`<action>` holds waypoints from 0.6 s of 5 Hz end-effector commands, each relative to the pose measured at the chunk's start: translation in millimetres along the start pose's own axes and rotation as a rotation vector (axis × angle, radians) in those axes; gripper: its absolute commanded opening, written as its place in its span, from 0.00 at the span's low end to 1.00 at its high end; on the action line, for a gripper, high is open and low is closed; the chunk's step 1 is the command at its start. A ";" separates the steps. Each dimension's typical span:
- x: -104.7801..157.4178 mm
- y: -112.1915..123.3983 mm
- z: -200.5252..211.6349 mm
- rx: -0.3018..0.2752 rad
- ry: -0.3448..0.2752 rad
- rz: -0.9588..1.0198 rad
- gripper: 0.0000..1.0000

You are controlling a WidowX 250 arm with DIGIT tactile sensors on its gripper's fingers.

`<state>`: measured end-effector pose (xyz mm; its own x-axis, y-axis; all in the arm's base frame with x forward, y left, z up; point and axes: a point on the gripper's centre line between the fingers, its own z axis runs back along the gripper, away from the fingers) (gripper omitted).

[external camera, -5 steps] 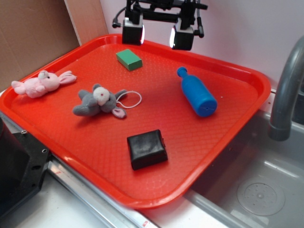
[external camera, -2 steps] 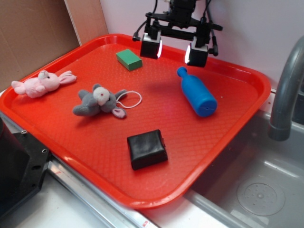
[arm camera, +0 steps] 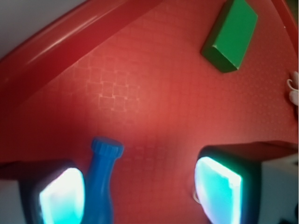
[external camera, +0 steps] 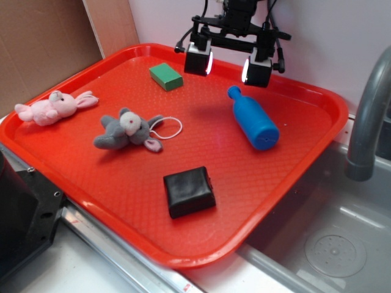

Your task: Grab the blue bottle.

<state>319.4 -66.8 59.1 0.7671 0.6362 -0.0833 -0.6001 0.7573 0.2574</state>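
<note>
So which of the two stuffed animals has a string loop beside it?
The grey plush, mid-tray: a white string loop lies at its right. The pink bunny by the tray's left edge has none.

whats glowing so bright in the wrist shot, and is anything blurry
Wrist view: the open hand's finger pads glow blown-out cyan and look soft, while the blue bottle cap stays fairly sharp. Exterior view: even lighting, with a soft shadow on the red tray under the hand.

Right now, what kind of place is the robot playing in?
It looks like a pretend kitchen sink corner, probably a test setup. There is a grey faucet over a sink basin, and beside it a red tray with toys like the blue bottle.
</note>
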 end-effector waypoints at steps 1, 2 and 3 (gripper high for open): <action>-5.3 -26.3 26.7 -0.115 -0.030 -0.081 1.00; -15.3 -32.9 25.1 -0.113 -0.025 -0.095 1.00; -22.6 -31.6 3.7 -0.087 0.027 -0.099 1.00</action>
<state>312.0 -117.2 42.0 0.8095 0.5652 -0.1590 -0.5334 0.8211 0.2032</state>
